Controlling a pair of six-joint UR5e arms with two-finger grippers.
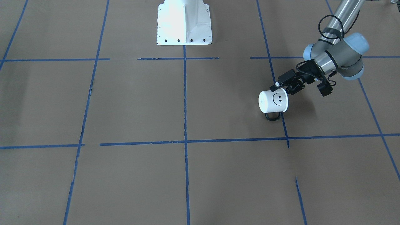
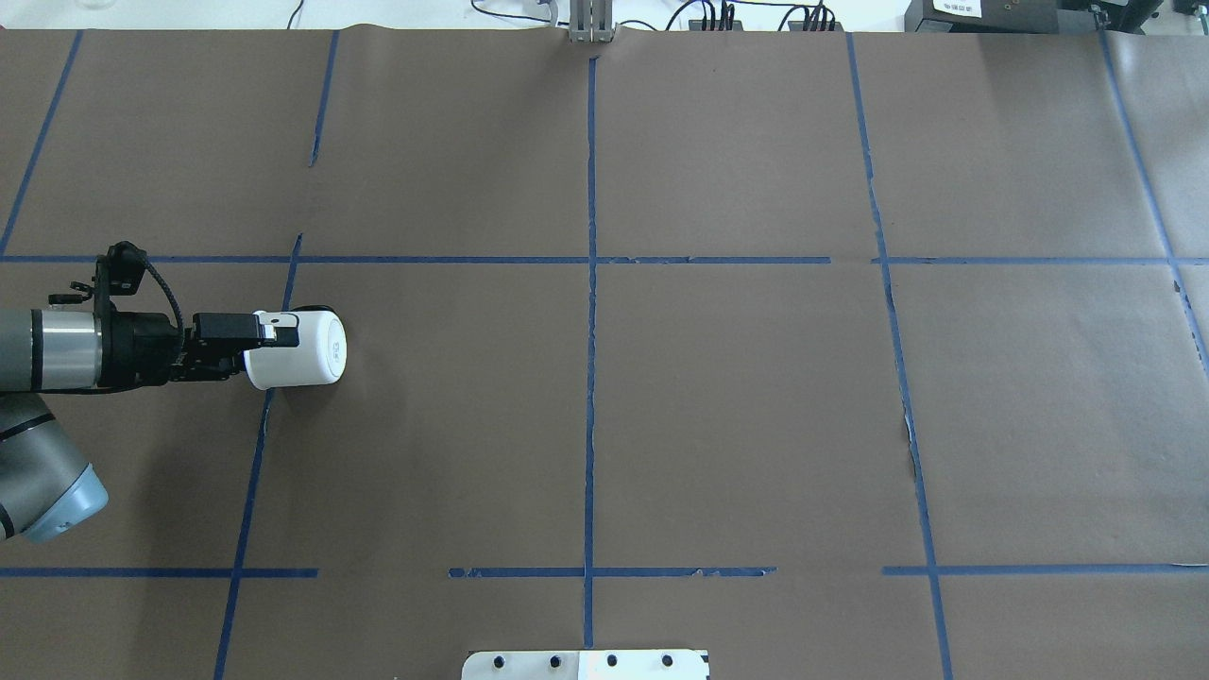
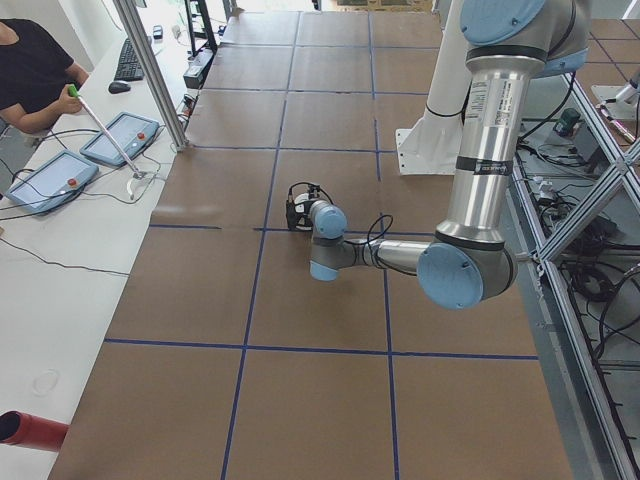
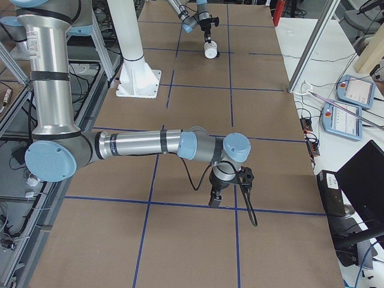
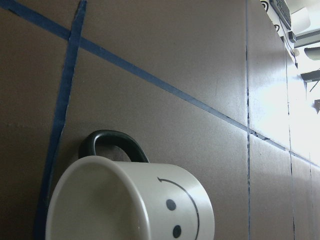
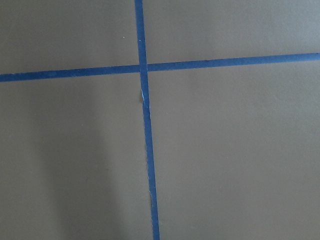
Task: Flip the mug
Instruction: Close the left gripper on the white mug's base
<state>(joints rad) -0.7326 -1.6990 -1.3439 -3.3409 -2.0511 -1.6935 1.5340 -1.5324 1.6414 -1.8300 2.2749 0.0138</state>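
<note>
**Mug lying on its side: grip it, turn it, then set it down on its base**

Your left gripper [image 1: 285, 88] is only starting to close at the flared rim of the small white cylindrical enamel-style mug [image 1: 272, 101]. One finger appears to sit inside the mouth and one outside. The mug is horizontal at the robot's left part of the brown-paper-covered table [image 2: 737, 406], just beside a blue tape line [image 2: 253, 472]. Its closed bottom points toward the table's centre. The black smiley face [image 1: 277, 98] is on the side facing the front camera, and the black loop handle [image 1: 272, 116] sticks out low toward the operators' side. You cannot tell from these views whether the mug rests on the paper or hangs just above it.

To do this step well, I'd judge you should finish closing the gripper, then roll the wrist steadily until the base faces down. A rim pinch on smooth enamel will likely slip if jerked, so lower first and release only once the base sits flat. Watch the handle, which is the lowest part and could catch the paper as you turn.

There is open paper toward the centre, and the white robot pedestal [image 1: 184, 23] is well apart. The right gripper [image 4: 219, 193] hangs low over the far end of the table, well away from the mug. It is open.
</note>
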